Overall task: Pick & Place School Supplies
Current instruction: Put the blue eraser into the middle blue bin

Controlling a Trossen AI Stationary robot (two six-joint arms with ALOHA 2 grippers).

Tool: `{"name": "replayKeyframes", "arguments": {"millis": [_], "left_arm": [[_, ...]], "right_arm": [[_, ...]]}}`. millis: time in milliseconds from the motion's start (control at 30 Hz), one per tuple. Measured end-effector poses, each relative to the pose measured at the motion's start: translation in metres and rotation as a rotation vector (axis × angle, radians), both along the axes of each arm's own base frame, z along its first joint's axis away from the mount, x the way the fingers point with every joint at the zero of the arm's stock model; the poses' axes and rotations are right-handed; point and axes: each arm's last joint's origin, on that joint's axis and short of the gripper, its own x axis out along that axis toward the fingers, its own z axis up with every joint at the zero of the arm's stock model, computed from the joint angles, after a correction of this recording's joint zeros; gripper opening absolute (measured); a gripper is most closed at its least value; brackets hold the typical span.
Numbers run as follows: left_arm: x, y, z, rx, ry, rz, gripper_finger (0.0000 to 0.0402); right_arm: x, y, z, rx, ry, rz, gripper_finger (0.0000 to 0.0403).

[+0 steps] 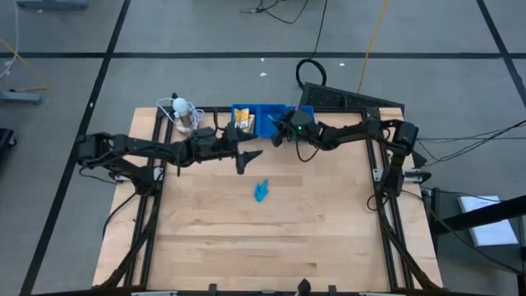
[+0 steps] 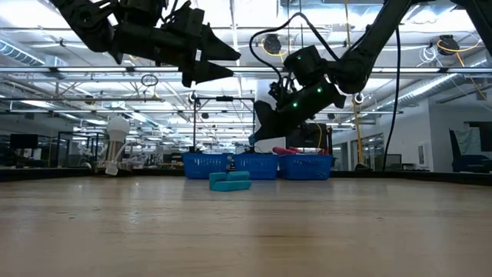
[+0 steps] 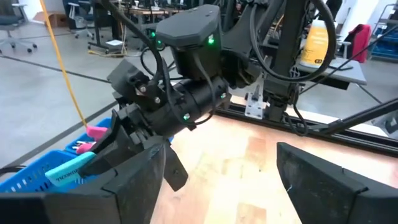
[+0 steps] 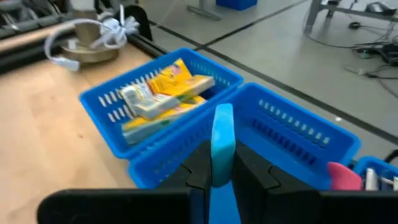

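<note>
Right wrist view: right gripper (image 4: 222, 168) clamped on light-blue flat eraser (image 4: 222, 140) above blue plastic tray (image 4: 292, 134); yellow packets (image 4: 163, 93) binned; blue pieces (image 1: 261, 191) outside tray remain. Left gripper (image 1: 246, 156) open, empty, beside tray.

Grey carpet-tile floor (image 1: 205, 29) around the light wood table (image 1: 263, 238), crossed by dark seam lines. Loose cables on the floor beyond the table's far edge: black ones (image 1: 279, 10) and an orange one (image 1: 374, 37). Low view shows a big open hall: exposed ceiling trusses (image 2: 69, 73) with strip lights, glass partitions, workbenches far back. Left wrist view: office chair (image 3: 15, 25) on grey floor, yellow bottle (image 3: 317, 40) on a grey bench (image 3: 348, 68).
</note>
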Motion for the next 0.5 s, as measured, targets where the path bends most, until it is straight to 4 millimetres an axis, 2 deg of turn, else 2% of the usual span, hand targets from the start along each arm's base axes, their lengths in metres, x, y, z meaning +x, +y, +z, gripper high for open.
{"name": "replayKeyframes", "arguments": {"millis": [300,500], "left_arm": [[0.0002,-0.0011,-0.0008,-0.007,0.007,-0.003,0.0314],[0.0005,-0.0025,-0.0008,-0.007,0.007,-0.008,0.0314]], "right_arm": [[-0.0016,-0.001,-0.0022,-0.01,0.035,0.006,0.0054],[-0.0016,-0.0016,-0.0015,-0.028,0.041,0.012,0.0094]]}}
